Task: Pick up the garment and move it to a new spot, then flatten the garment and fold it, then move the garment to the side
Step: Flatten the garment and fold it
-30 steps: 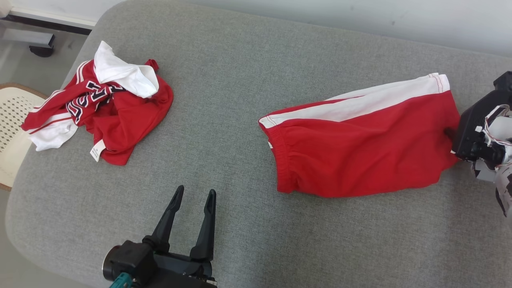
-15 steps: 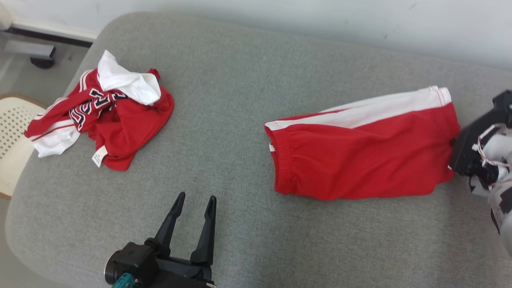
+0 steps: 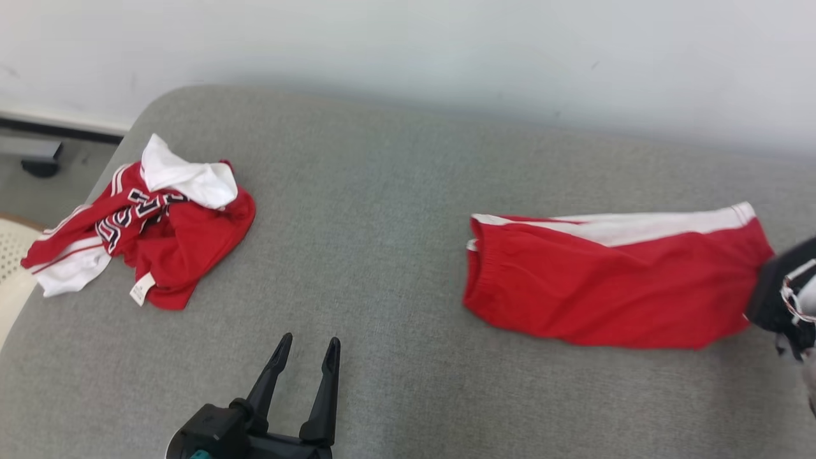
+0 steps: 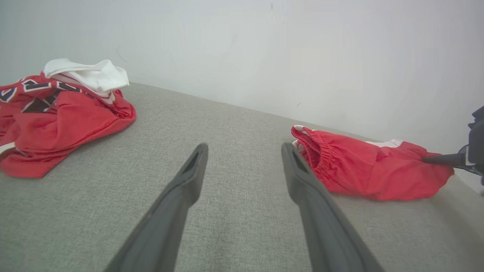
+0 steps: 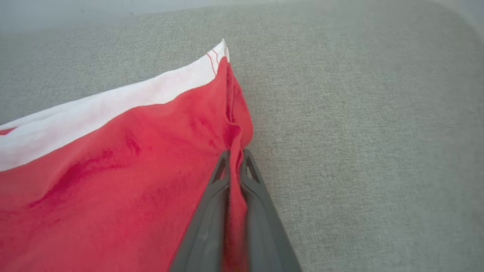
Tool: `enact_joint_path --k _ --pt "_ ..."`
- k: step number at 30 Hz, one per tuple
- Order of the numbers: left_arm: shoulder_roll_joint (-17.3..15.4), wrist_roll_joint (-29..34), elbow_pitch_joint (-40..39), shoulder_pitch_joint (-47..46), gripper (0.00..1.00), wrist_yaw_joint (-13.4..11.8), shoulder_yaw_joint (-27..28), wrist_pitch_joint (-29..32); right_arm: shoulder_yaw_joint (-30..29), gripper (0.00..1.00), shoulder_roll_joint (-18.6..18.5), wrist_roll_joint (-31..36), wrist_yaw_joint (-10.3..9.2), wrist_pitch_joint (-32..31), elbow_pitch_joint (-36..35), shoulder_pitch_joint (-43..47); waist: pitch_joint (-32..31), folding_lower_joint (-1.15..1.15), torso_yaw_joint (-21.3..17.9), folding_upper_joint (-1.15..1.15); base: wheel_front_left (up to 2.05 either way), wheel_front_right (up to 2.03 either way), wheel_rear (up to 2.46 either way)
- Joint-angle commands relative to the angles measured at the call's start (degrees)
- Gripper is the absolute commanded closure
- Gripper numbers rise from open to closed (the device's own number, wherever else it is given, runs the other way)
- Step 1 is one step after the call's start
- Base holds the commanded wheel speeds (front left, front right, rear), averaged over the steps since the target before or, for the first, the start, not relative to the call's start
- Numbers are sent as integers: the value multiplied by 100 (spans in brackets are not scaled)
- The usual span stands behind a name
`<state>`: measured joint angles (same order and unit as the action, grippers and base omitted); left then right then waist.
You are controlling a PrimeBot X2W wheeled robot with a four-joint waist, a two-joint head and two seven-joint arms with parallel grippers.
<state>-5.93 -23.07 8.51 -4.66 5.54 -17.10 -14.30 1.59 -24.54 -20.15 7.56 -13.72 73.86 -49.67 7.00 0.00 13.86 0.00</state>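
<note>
Currently, your stock for the coming move reads as follows.

Item 1, shorts point(image 3: 612, 287): red, with a white stripe point(image 3: 656, 226) along the far edge. They lie flat on the right half of the couch point(image 3: 382, 178). The long axis runs left to right across your head view, with the waistband point(image 3: 479, 280) toward the middle and the leg hem point(image 5: 231, 94) at the right end.

Item 2, right gripper point(image 5: 235, 160): pressed together on a fold of red cloth at that hem. Its wrist view shows the cloth pinched between the two fingers point(image 5: 208, 211). It points mostly across the long axis, along the hem toward the far edge.

Item 3, left gripper point(image 3: 309, 344): spread wide, holding nothing, low over bare couch. The waistband lies ahead of it and off to its right, well apart. In its wrist view the elastic sits just beyond the right-hand finger point(image 4: 307, 196).

Item 4, jersey point(image 3: 166, 248): a crumpled red-and-white heap at the far left of the couch, well apart from the shorts. By my judgement it is no part of this move.

Relation to note: your right arm is the nearer one and is already on the cloth, with all of the shorts lying to its left. A pull by the hem would likely trail them lengthwise, waistband last. With one end held, expect the free end to drag or bunch. To carry both ends, send the left gripper rightward to the waistband first.
</note>
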Motion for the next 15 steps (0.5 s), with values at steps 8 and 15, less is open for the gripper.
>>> enact_joint_path --k 8,15 --pt "-94 -71 -1 264 0 -39 -30 85 -367 100 168 674 -15 353 10 270 -540 0 -275 0 0 0 0" --pt "-128 -140 -25 394 0 -46 -70 161 -315 100 956 1129 -15 355 7 43 -755 0 -271 0 0 0 0"
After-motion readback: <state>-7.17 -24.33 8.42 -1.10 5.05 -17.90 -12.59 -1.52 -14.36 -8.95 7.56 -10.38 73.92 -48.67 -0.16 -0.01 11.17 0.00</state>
